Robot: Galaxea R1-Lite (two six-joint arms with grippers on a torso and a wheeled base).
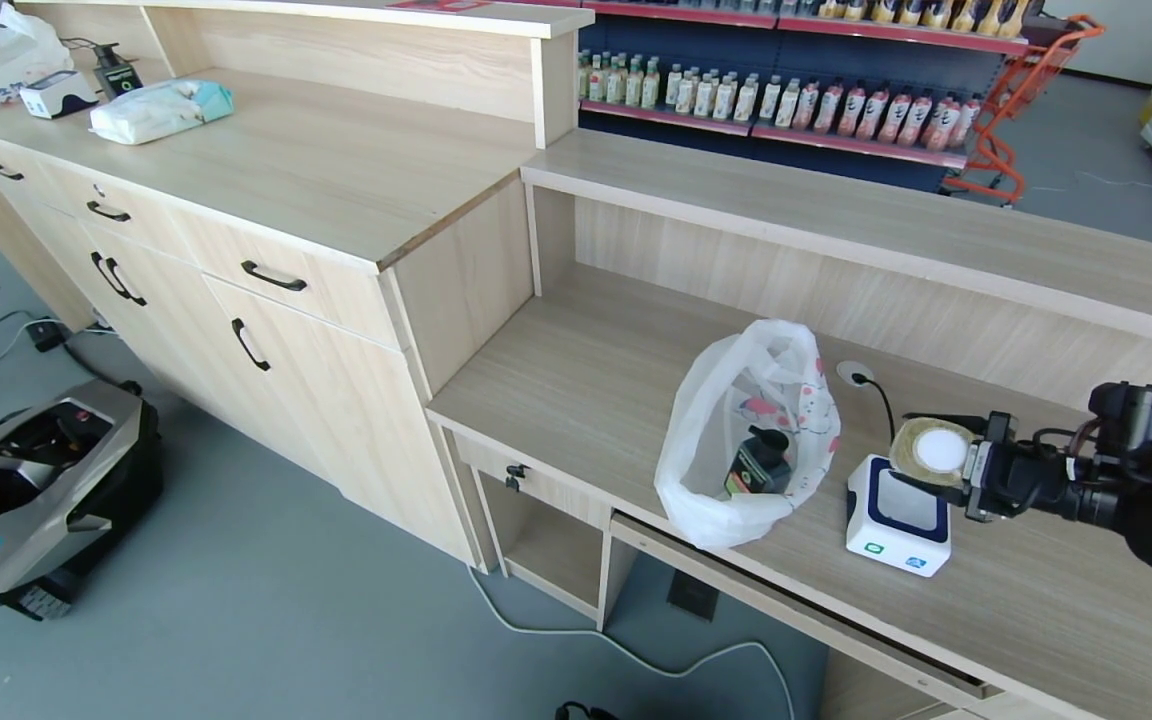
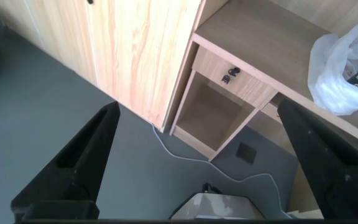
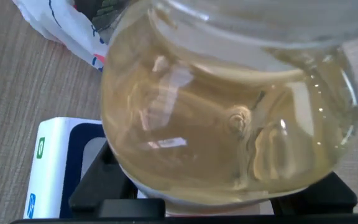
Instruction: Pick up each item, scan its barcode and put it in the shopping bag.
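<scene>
Clear jar [image 1: 939, 450] held just above the white scanner [image 1: 898, 515], the right gripper [image 1: 951, 453] with its fingers clamped on it. Shopping bag [image 1: 736, 430] stands beside the scanner on the tabletop [image 1: 576, 380], dark bottle [image 1: 758, 465] inside. Left gripper [image 2: 197, 109] hangs over the floor, fingers spread wide.

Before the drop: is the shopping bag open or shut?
Open: the shopping bag gapes wide in the head view, and a dark bottle shows inside it.
</scene>
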